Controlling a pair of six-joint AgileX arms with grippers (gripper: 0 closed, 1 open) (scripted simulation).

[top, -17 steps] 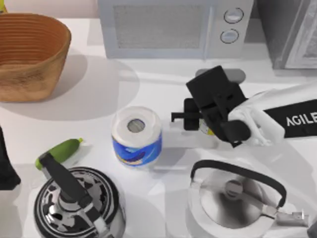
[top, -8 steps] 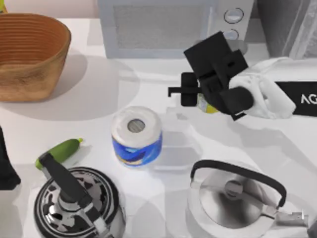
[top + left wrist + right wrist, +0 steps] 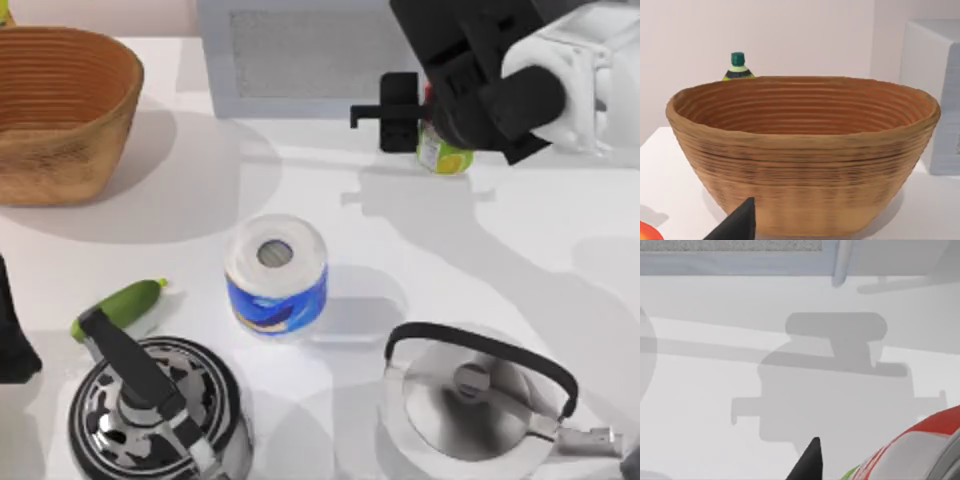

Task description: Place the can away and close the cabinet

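- My right gripper [image 3: 432, 118] sat at about one o'clock of the table [image 3: 300, 190], in front of the microwave [image 3: 300, 60], its claw pinching the can [image 3: 443, 155].
- The can hung clear of the tabletop, its green-yellow lower band poking out below the fingers; in the right wrist view its red side [image 3: 920, 450] showed below and to the right of the gripper's shadow.
- The paper roll [image 3: 276, 272] stood near the table's middle, well apart from the can, toward seven o'clock of it.
- My left arm [image 3: 12, 330] was parked at nine o'clock; I could not tell its claw's state.
- The wicker basket [image 3: 60, 110] sat at ten o'clock.
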